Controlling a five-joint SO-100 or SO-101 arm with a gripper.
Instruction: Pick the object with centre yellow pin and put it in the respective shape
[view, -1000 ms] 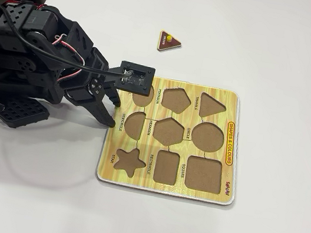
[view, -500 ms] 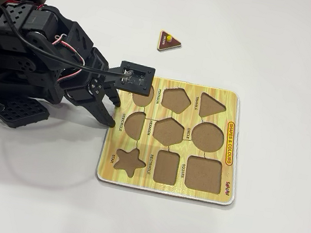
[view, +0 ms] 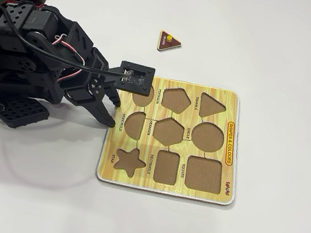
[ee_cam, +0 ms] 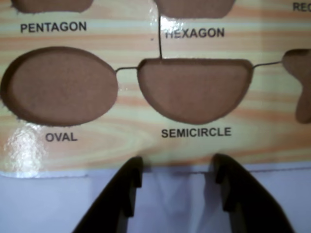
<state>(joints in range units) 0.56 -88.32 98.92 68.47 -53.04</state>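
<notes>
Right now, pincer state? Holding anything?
Pincer: open, empty, hanging at the puzzle board's edge by the SEMICIRCLE recess. The triangle piece lies untouched on the table.

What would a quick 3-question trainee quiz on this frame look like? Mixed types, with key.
1. True or false: the triangle piece already sits in the triangle recess.
2. In the wrist view, the gripper faces which labelled recess? A) star B) semicircle C) square
3. Fill in: the piece lies on the white table, off the puzzle board, beyond its ___ edge in the fixed view.

Key: 1 false; 2 B; 3 top.
</notes>
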